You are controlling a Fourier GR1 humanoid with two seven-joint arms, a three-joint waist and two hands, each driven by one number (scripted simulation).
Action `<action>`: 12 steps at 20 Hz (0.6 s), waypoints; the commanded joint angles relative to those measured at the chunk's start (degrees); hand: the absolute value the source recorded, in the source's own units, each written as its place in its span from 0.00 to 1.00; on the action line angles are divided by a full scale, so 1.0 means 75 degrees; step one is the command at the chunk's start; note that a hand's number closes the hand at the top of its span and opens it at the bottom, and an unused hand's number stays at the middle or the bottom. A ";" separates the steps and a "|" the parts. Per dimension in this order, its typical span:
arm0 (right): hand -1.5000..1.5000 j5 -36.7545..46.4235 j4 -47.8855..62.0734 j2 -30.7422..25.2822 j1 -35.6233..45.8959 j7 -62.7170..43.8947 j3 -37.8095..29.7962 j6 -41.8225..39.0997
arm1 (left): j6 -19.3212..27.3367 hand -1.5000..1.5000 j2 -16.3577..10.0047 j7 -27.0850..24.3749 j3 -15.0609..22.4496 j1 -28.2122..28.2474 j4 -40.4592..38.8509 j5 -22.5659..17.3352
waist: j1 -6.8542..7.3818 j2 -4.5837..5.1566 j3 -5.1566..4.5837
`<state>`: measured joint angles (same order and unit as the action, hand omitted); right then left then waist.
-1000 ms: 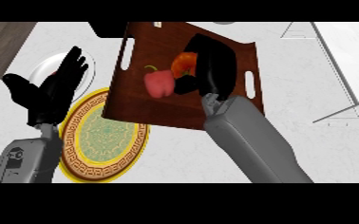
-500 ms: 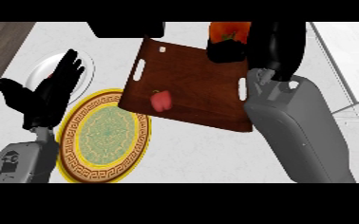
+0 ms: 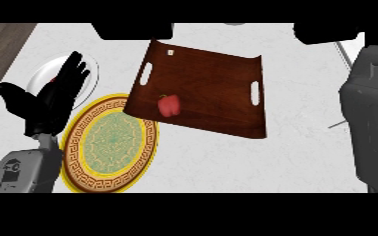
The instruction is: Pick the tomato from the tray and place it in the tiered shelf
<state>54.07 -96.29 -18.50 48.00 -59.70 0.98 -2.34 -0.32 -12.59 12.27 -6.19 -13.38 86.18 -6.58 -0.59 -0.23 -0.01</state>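
Can't see the tomato, can't tell its place; only a red fruit [image 3: 169,105] near left edge of tray [image 3: 214,80] mid-counter [image 3: 295,155], right hand [image 3: 328,32] at far right corner, grip untellable, left hand [image 3: 46,102] resting wide open at left edge.

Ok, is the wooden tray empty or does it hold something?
Not empty: one small red fruit lies on the wooden tray, near its front left edge.
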 commanded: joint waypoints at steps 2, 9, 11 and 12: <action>1.00 -0.0605 0.0179 -0.0742 -0.0276 0.0209 -0.1192 -0.0444 | 0.0255 0.50 0.0185 0.0262 0.0164 -0.0309 0.0067 0.0185 | 0.0029 0.0024 0.0004; 1.00 -0.1222 -0.0076 -0.1312 -0.1425 0.1086 -0.2455 -0.0083 | 0.0015 0.50 0.0064 0.0131 -0.0010 0.0074 0.0450 0.0035 | 0.0078 0.0024 0.0003; 1.00 -0.1397 -0.0530 -0.1266 -0.2141 0.1397 -0.2704 0.0138 | -0.0158 0.50 -0.0100 0.0264 -0.0079 0.0169 0.0330 -0.0003 | 0.0054 0.0017 0.0004; 1.00 -0.1308 -0.0057 -0.1483 -0.1570 0.1401 -0.2666 0.0062 | 0.0122 0.50 0.0231 -0.0283 0.0015 -0.0207 -0.0465 0.0287 | 0.0058 0.0035 0.0000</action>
<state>45.50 -97.85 -27.40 37.19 -51.57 -16.05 -2.37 0.08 -12.07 13.02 -6.25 -14.46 86.32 -5.71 -0.31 -0.06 0.03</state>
